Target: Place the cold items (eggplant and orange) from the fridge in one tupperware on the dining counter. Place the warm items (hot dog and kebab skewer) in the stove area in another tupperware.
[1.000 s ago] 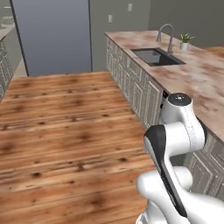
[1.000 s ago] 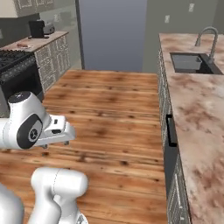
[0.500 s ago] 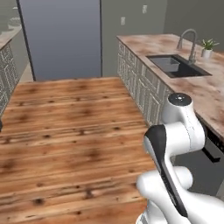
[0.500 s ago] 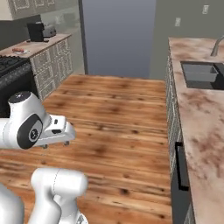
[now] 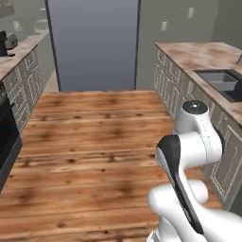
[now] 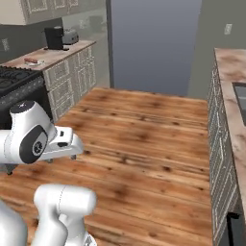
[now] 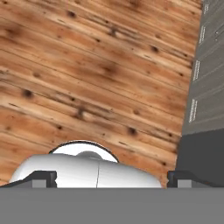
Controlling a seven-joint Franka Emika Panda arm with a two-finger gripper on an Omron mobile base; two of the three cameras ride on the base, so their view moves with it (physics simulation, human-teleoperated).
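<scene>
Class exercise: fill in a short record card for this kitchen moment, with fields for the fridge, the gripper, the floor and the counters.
fridge: tall grey fridge straight ahead, door shut
gripper: gripper open, empty, over the floor
floor: wood plank floor
right side: marble counter with a sink
left side: stove, beside it a counter bearing a dark appliance
</scene>
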